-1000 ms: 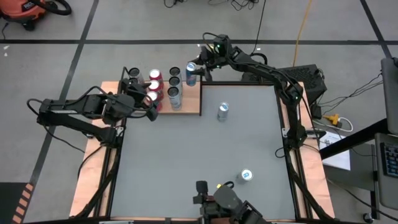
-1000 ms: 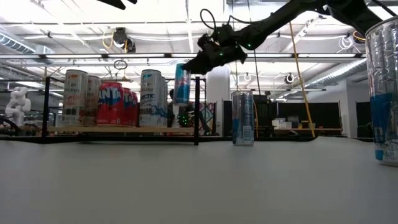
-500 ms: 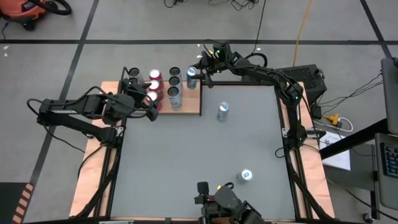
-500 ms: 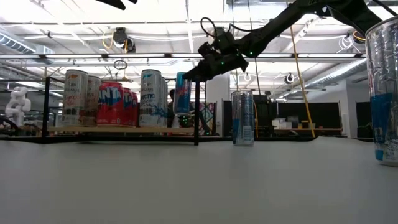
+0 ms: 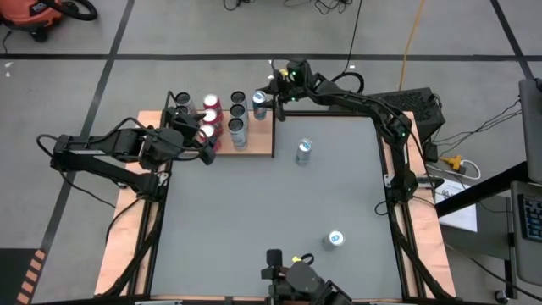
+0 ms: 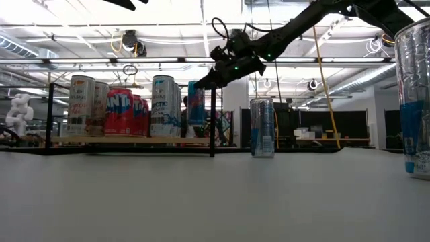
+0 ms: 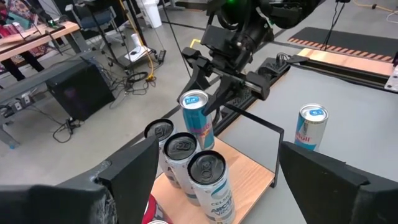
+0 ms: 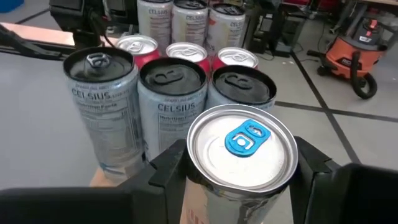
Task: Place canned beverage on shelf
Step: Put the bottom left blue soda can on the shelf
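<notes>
A slim blue-and-silver can with a blue tab (image 8: 241, 149) stands upright over the far right corner of the wooden shelf (image 5: 258, 140), between the fingers of my right gripper (image 5: 269, 100). It also shows in the left wrist view (image 7: 197, 118) and the low view (image 6: 195, 102). Several other cans (image 5: 222, 119) stand on the shelf board. My left gripper (image 5: 206, 146) waits open and empty at the shelf's near left side. My right gripper pinches the can's upper wall (image 8: 198, 198), just below the rim, between its two fingers (image 8: 163, 177). The fingers come from the table's far right side, slanting down. The can is upright; other cans hide whether its bottom stands on the shelf.
Two more slim cans stand on the grey tabletop, one right of the shelf (image 5: 303, 151) and one near the front right (image 5: 335, 240). The shelf has thin black posts (image 6: 212, 117) at its corners. A person's workshop clutter lies beyond the table.
My right gripper has gone down with the blue-and-silver can at the shelf's far right corner. The can stays upright and now sits at about the level of the other cans.
</notes>
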### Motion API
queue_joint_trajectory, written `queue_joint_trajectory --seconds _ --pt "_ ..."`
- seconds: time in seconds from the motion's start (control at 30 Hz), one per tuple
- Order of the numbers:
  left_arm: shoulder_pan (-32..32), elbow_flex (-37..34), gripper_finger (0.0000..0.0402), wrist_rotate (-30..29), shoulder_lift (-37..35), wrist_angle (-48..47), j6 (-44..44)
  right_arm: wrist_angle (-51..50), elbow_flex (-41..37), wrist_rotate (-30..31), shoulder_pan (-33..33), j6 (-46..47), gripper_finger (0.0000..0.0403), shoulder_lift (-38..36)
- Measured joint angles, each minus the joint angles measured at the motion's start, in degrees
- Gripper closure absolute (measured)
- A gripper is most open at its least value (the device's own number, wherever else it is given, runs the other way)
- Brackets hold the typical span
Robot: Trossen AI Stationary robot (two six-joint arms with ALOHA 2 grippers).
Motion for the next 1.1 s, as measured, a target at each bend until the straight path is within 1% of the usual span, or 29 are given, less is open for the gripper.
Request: queue_joint_trajectory --seconds 0.1,0.47,1.1 --pt "0.0 0.0 0.0073 0.0 0.0 0.0 0.0 0.0 0.2 1.5 -0.2 0.1 0.0252 -0.1" --pt "0.0 -3.4 0.0073 0.5 0.0 1.7 0.2 -1.3 0.2 -0.4 -0.5 -0.2 0.0252 0.2" --pt "0.0 -3.4 0.0073 0.5 0.0 2.6 0.3 -2.1 0.2 1.2 -0.3 -1.5 0.0252 1.6"
